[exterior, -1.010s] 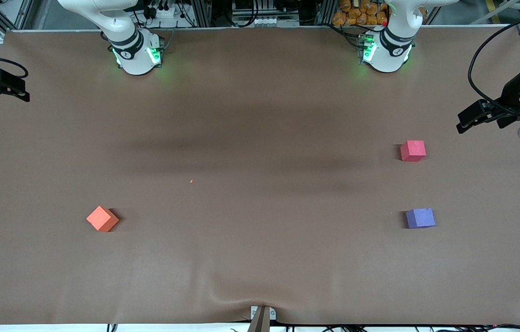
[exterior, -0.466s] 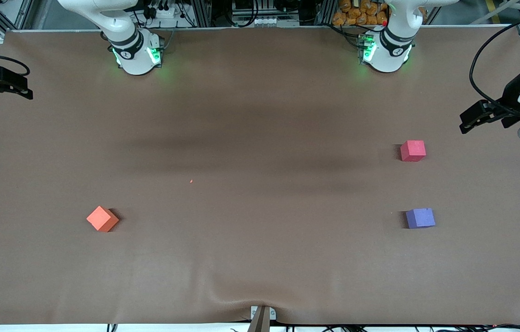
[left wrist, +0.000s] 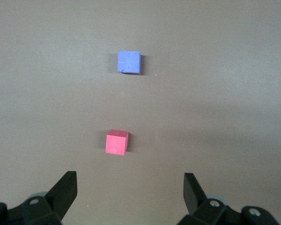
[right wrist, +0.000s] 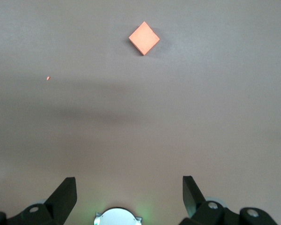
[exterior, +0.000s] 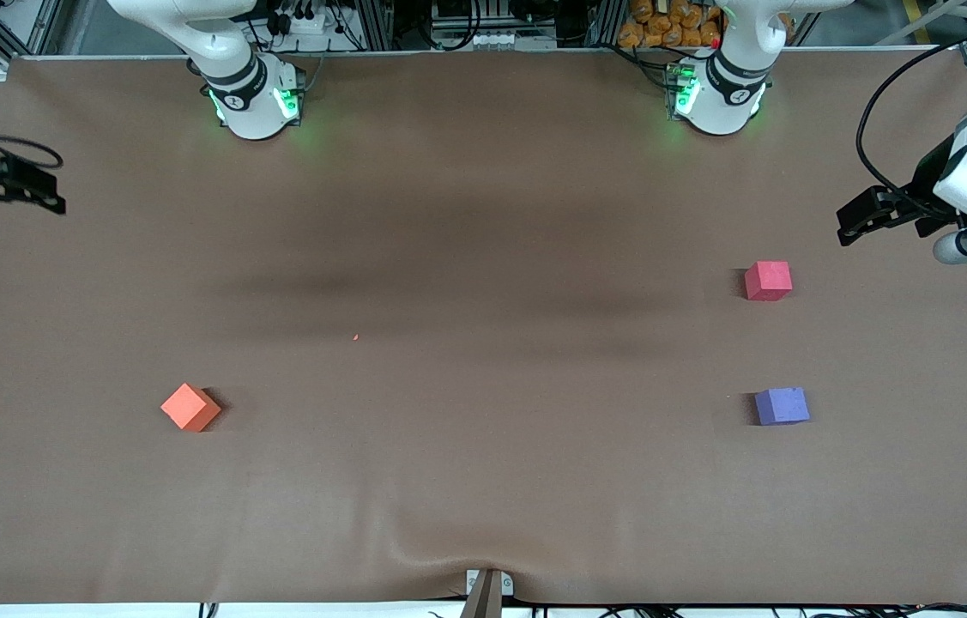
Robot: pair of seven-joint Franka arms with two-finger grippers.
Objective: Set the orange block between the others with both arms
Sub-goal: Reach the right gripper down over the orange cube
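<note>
The orange block (exterior: 190, 407) (right wrist: 144, 38) lies alone on the brown table cover toward the right arm's end. The pinkish-red cube (exterior: 768, 281) (left wrist: 117, 142) and the purple cube (exterior: 782, 406) (left wrist: 129, 62) sit toward the left arm's end with a gap between them, the purple one nearer the front camera. My left gripper (exterior: 847, 225) (left wrist: 130, 185) hangs open and empty over that end of the table, beside the pinkish-red cube. My right gripper (exterior: 54, 201) (right wrist: 129, 185) hangs open and empty over the table's edge at its own end, well apart from the orange block.
Both arm bases (exterior: 256, 103) (exterior: 719, 99) glow green along the table's back edge; the right one's base (right wrist: 117, 218) shows under the right gripper. A tiny orange speck (exterior: 355, 337) lies mid-table. A camera mount (exterior: 487, 588) sits where the cover puckers at the front edge.
The left gripper has hardly moved, and the right gripper has shifted slightly along its edge. All three cubes stay put.
</note>
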